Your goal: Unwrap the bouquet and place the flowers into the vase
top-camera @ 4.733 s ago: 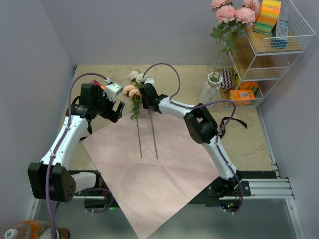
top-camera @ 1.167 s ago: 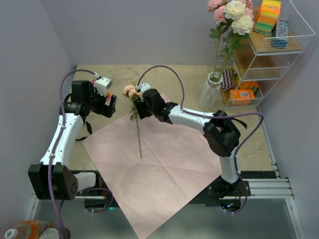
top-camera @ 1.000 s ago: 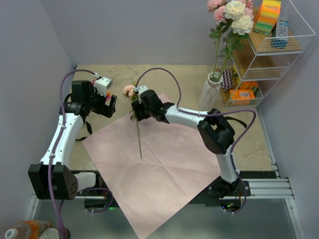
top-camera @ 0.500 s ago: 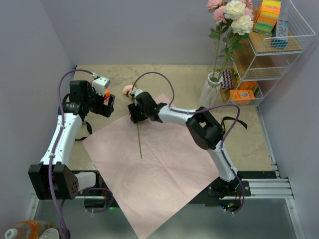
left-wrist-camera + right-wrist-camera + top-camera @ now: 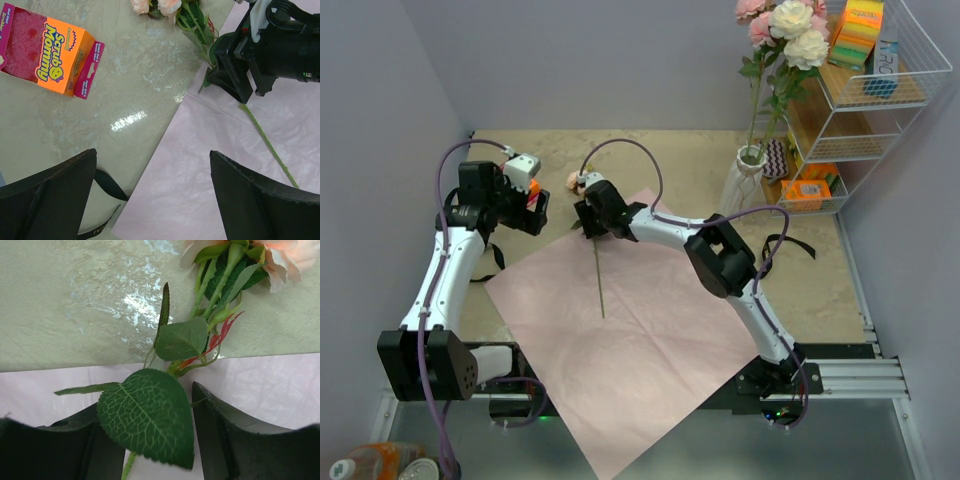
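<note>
The bouquet is undone: its pale pink paper (image 5: 640, 340) lies flat on the table. One of the flowers, a peach rose (image 5: 576, 180), lies with its head on the bare table and its green stem (image 5: 598, 280) on the paper. My right gripper (image 5: 586, 216) is low over the upper stem. In the right wrist view it (image 5: 145, 400) is open, its fingers on either side of the stem and a big leaf (image 5: 147, 422). Other flowers (image 5: 785, 30) stand in the white ribbed vase (image 5: 739, 190). My left gripper (image 5: 532, 205) hangs open and empty above the paper's left edge (image 5: 152, 152).
An orange Scrub Mommy box (image 5: 50, 50) lies on the marble table left of the rose. A white wire rack (image 5: 870, 100) with boxes stands at the back right beside the vase. Black ribbon (image 5: 790, 245) lies right of the paper, and another piece (image 5: 107, 182) near its left edge.
My right gripper has slid left along the stem towards the rose head, and its jaws are now open around the stem. The left arm has barely moved.
</note>
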